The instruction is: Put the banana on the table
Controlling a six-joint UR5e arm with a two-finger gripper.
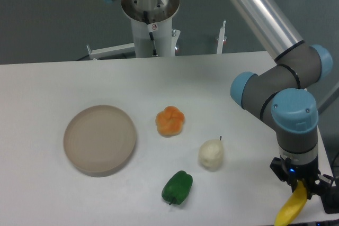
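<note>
The large flat white tabletop (79, 86) fills most of the scene, with the grey-and-blue jointed robot arm (280, 93) reaching down over its near right corner. On the left of the table sits a round beige plate (99, 139), well apart from everything the arm is near. Toward the middle lie three toy foods in a loose cluster: a lumpy orange pepper-like piece (170, 121), a pale cream pear (211, 154) with a thin dark stem just right of it and nearer, and a glossy green pepper (177, 187) nearest the front edge. None of them lies between the arm and the corner (the pear is the closest, still apart). The black two-finger gripper (298, 184) points down at a slant and is closed on the upper end of the small, slim, bright-yellow toy banana (291, 208). The banana hangs at the table's front right corner, its long axis running steeply down and to the left, gently curved, its lower tip at the bottom edge of view; whether that tip touches the table I cannot tell.
</note>
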